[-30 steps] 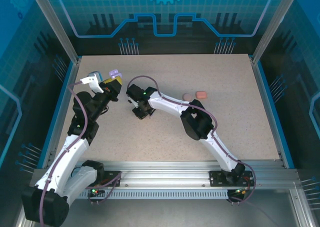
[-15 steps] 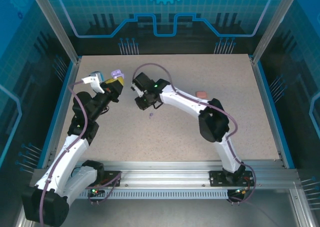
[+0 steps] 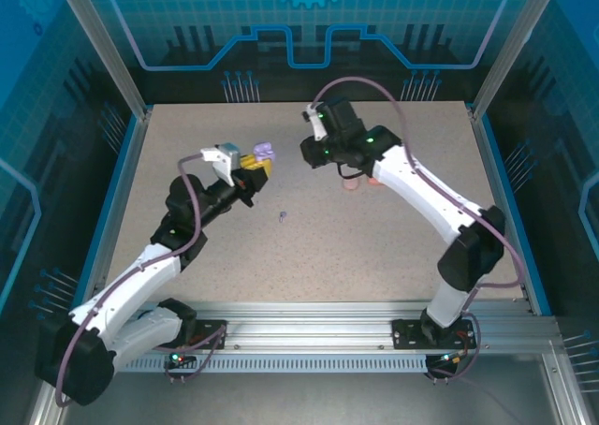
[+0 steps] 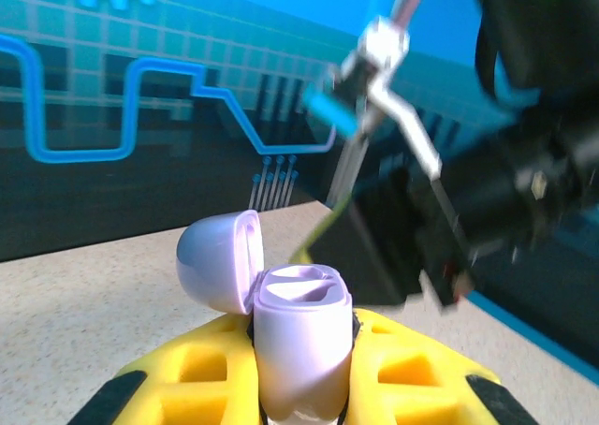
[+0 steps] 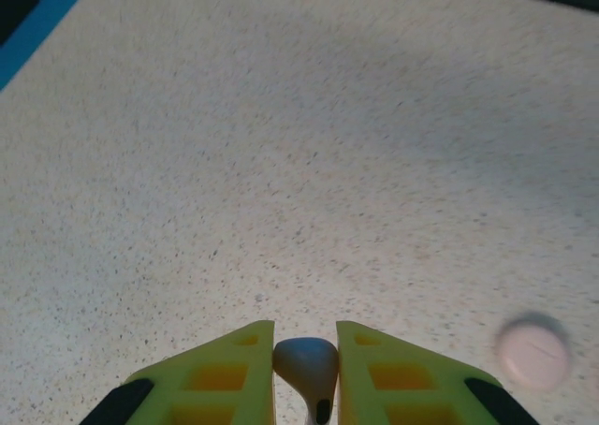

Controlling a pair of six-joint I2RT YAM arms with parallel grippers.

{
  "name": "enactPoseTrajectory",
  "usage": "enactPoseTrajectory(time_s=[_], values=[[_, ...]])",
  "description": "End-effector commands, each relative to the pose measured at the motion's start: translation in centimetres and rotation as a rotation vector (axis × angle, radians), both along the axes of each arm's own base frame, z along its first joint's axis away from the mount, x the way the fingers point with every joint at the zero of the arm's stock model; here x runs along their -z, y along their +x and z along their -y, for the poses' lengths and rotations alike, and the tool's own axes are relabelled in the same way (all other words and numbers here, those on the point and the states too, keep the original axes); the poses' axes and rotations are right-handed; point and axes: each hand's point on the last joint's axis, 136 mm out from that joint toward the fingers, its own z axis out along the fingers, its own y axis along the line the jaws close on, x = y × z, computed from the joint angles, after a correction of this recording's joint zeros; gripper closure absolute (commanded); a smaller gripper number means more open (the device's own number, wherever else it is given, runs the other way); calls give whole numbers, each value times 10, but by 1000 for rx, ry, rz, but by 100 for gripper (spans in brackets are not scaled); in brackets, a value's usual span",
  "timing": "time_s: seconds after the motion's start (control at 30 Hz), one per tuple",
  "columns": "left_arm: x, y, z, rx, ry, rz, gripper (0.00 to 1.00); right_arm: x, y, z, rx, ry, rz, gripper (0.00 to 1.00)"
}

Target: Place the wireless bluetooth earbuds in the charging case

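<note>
Left gripper is clamped on the purple charging case, lid flipped open, wells facing up, at roughly 10 o'clock from the centre of the table. Right gripper is pinched on one earbud, probably the purple one, but the colour reads greyish in the wrist view. It hangs at 3 o'clock of the case, near but not over it. The second purple bud lies loose on the table at 6 o'clock of the case. The pink case is shut, at 4 o'clock of the right gripper.

Risks:
- The pinch is on the bud head only, so any twist and the stem misses the well or jams at the rim.
- The case is held by two fingers, so a hard push could tilt it or slide it out.
- A right finger clipping the lid could fold it shut.
- An arm sweep could flick the loose bud away.
</note>
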Motion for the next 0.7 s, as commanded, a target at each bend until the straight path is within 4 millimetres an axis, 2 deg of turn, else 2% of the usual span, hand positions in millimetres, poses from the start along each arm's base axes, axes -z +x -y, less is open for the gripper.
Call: enactPoseTrajectory(time_s=[0.0,0.13,0.3,0.5,0.67], values=[[-5,-3,16,25,75,143,100,-51,-8,21,38,72,114,80],[-6,-5,33,42,97,202,100,-89,-23,38,52,136,212,79],[-13,-8,56,56,137,318,100,-119,-44,44,26,249,309,79],[-26,-9,79,77,147,415,100,-140,-64,45,-18,364,408,78],[-35,-2,85,60,107,462,100,-148,-77,41,-65,405,460,78]])
